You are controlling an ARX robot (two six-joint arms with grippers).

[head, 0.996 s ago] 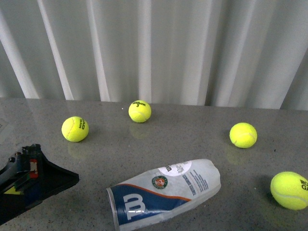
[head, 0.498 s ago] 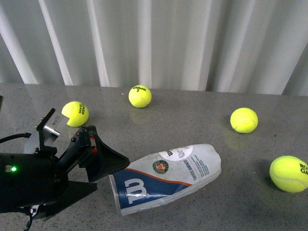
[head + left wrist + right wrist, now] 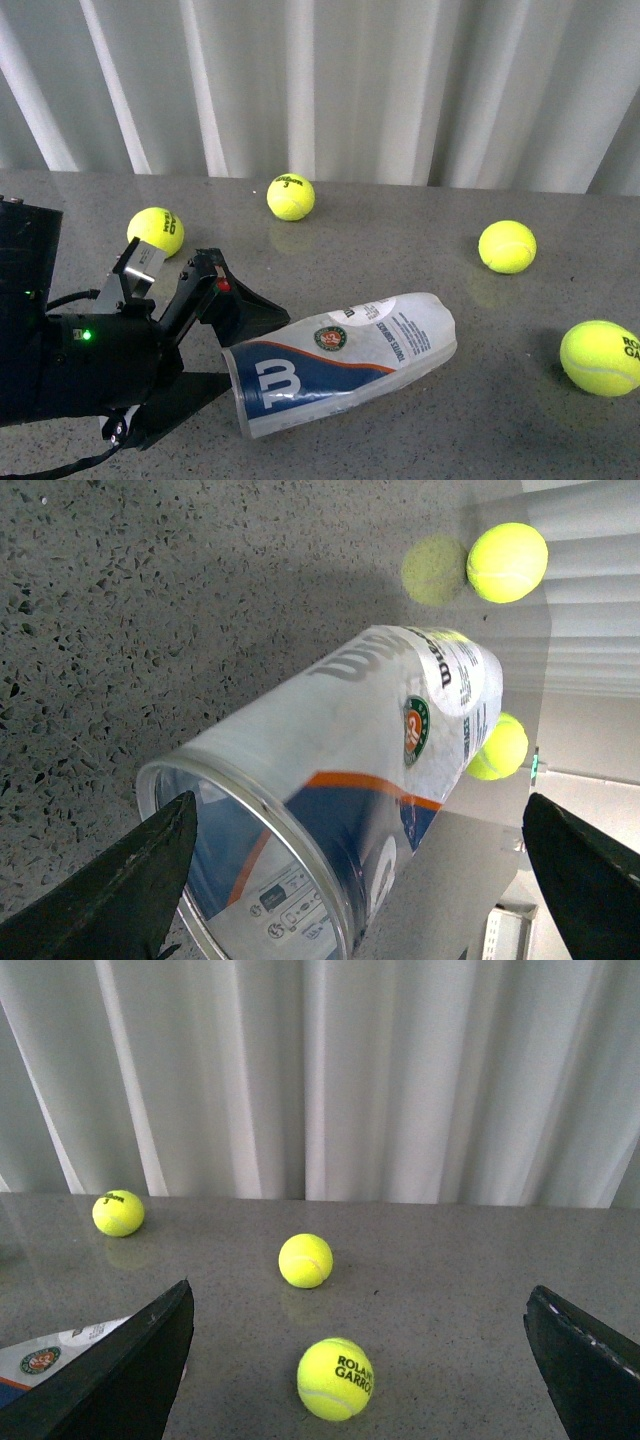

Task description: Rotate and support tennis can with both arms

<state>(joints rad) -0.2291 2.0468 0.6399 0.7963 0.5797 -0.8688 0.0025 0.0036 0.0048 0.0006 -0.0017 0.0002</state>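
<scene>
The tennis can [image 3: 340, 358] lies on its side on the grey table, open mouth toward the left, white closed end toward the right. My left gripper [image 3: 252, 346] is open, its black fingers [image 3: 245, 310] on either side of the can's mouth; I cannot tell if they touch it. In the left wrist view the can [image 3: 350, 760] lies between the spread fingers [image 3: 140, 880], and the gripper [image 3: 365, 880] is open around its clear rim. My right gripper [image 3: 355, 1370] is open and empty above the table; the can's closed end [image 3: 50, 1355] shows at the edge. The right arm is out of the front view.
Several yellow tennis balls lie loose on the table: one at the left [image 3: 156, 233], one at the back [image 3: 290, 196], one at the right [image 3: 507, 247], one at the far right [image 3: 600, 357]. A ball [image 3: 336, 1378] lies between my right fingers' line of sight. A white curtain [image 3: 350, 90] hangs behind.
My left arm has come in from the lower left and its open fingers now sit at the can's mouth. The can's open end has shifted slightly.
</scene>
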